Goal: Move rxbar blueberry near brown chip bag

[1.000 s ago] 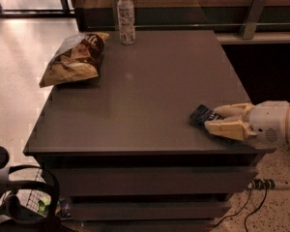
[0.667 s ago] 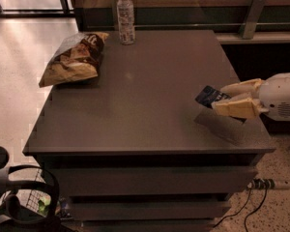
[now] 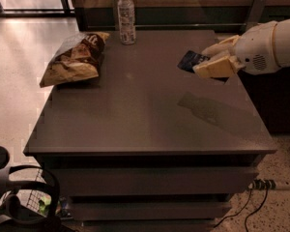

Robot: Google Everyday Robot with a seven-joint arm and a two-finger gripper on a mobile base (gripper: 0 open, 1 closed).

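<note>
Above the counter (image 3: pixel 135 124), at its right side, the pincer (image 3: pixel 209 62) clamps the rxbar blueberry (image 3: pixel 191 60) aloft, well apart from the brown chip bag (image 3: pixel 75 59); gripped around its middle, it could still slip free in transit.

My end effector (image 3: pixel 206 63) hangs over the right side of the worktop (image 3: pixel 135 115), clamped on the bar (image 3: pixel 188 60) and holding it off the surface. The chip bag (image 3: pixel 75 59) lies well apart at far left, with a bottle (image 3: pixel 126 16) upright near it.

Nothing legible shows on brown chip bag (image 3: pixel 75 59) or rxbar blueberry (image 3: pixel 187 61) in end effector (image 3: pixel 202 61) above table (image 3: pixel 135 124).
</note>
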